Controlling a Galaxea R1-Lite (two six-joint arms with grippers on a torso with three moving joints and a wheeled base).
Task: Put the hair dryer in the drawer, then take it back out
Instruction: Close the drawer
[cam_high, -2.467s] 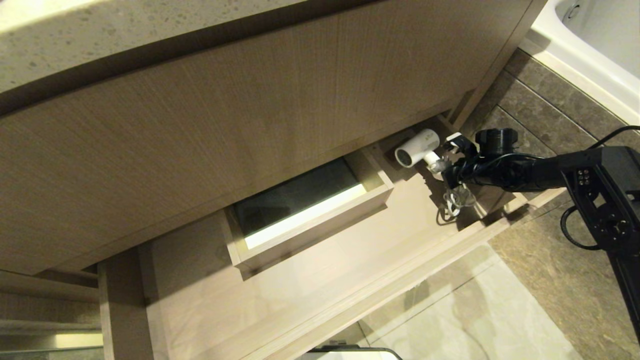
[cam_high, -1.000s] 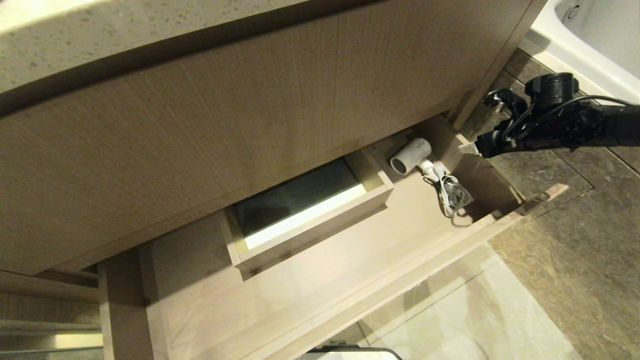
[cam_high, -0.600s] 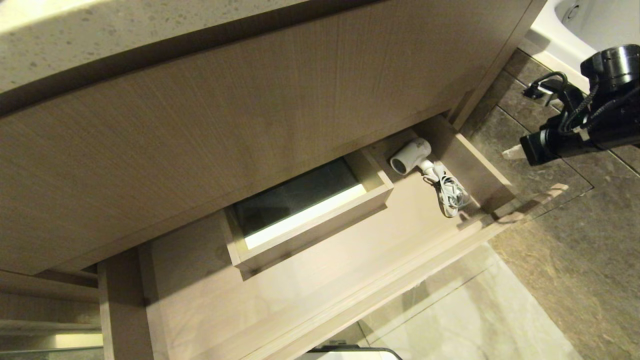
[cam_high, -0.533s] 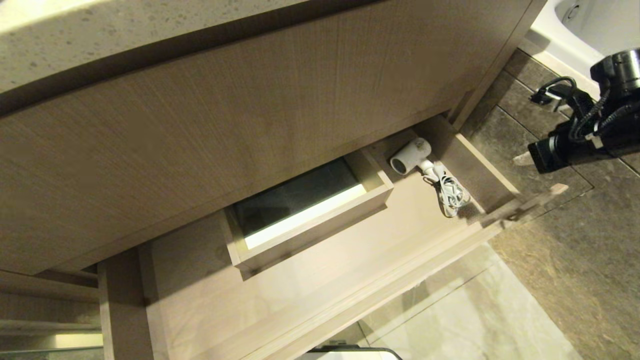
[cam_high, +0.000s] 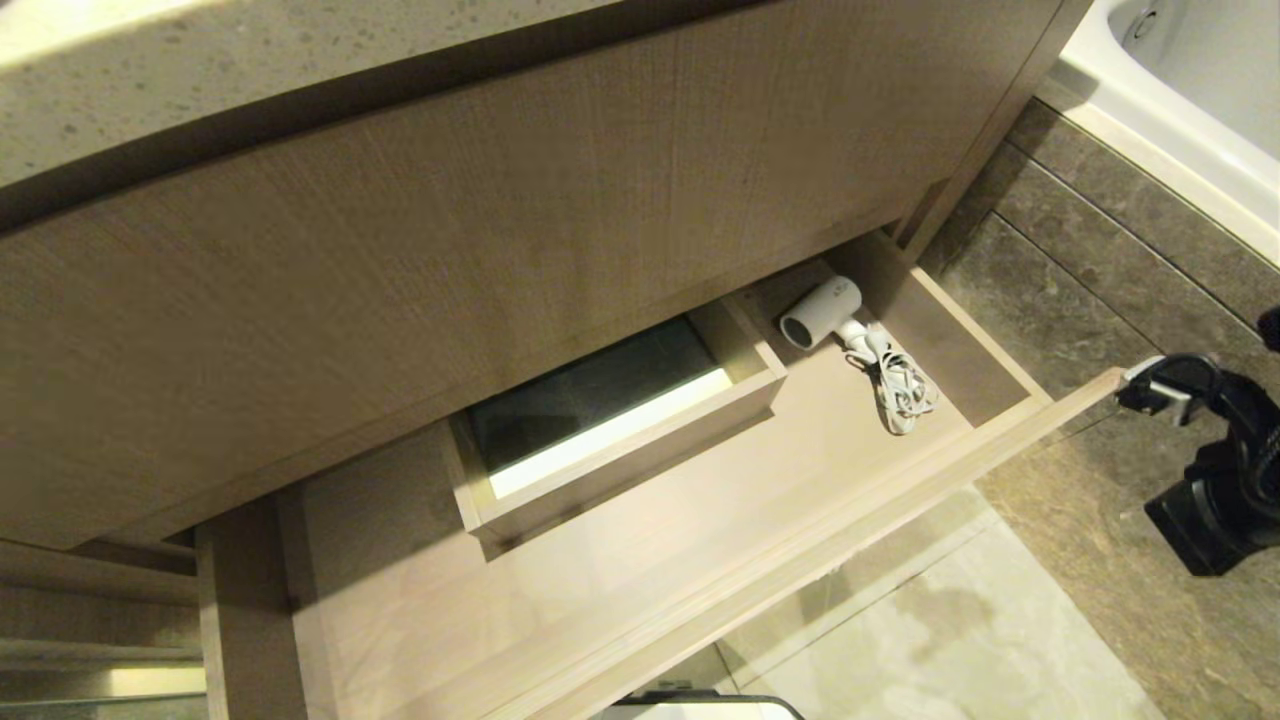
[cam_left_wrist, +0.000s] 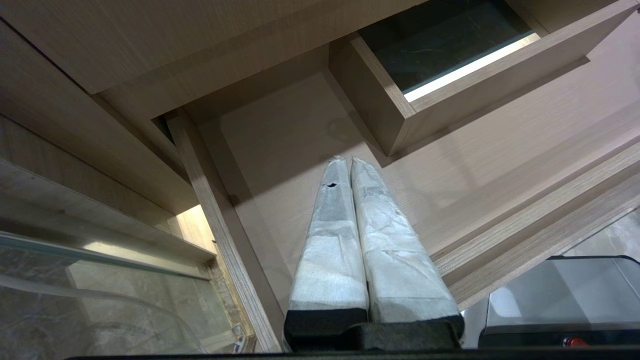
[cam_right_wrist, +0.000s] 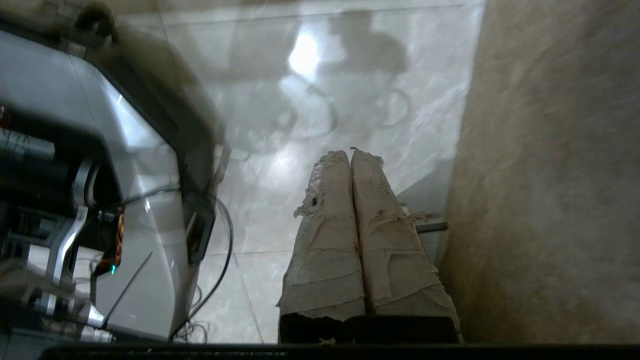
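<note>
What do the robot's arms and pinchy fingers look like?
The right arm is black and chunky, with black cables looping along it. Each gripper has two long fingers that narrow toward the tip, set in a black base. The left gripper has fingers wrapped in whitish tape; the right gripper has tan tape, frayed and torn at the edges.
</note>
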